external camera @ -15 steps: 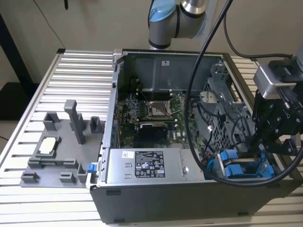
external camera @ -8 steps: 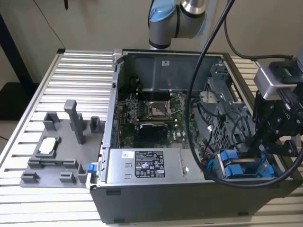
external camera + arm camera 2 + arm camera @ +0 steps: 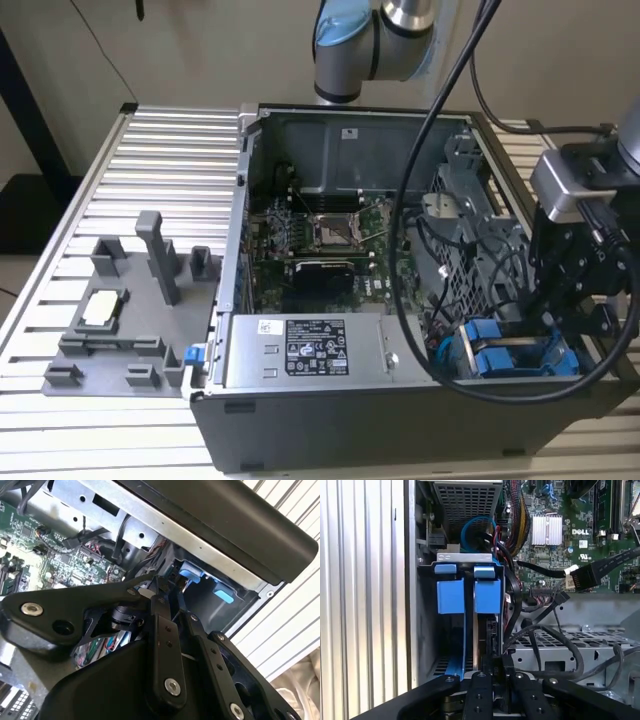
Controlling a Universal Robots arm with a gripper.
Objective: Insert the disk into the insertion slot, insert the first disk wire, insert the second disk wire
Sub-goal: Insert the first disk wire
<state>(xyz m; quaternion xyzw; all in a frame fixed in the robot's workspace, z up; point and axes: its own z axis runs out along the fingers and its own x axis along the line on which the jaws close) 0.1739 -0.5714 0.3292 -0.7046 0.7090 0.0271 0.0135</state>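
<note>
In the first wrist view two blue-fronted carriers stand side by side in the drive bay. The disk (image 3: 487, 596) is the one nearer the motherboard, and its dark edge runs down to my gripper (image 3: 496, 669). My gripper is shut on a disk wire's black connector at the disk's end, in line with the slot. The other carrier (image 3: 450, 596) sits beside it, against the case wall. In the second wrist view my gripper (image 3: 161, 587) points at the blue tabs (image 3: 191, 573). In the exterior view my gripper (image 3: 548, 322) hangs over the blue carriers (image 3: 500, 358) at the case's corner. A loose black wire connector (image 3: 582, 575) lies over the motherboard.
The open computer case (image 3: 300, 420) lies on a slatted aluminium table (image 3: 170, 160). Bundled cables (image 3: 512, 525) and a metal cage (image 3: 560, 650) crowd the bay's inner side. A grey fixture plate (image 3: 120, 320) with posts lies at the exterior view's left. Thick arm cables (image 3: 420, 160) drape across the case.
</note>
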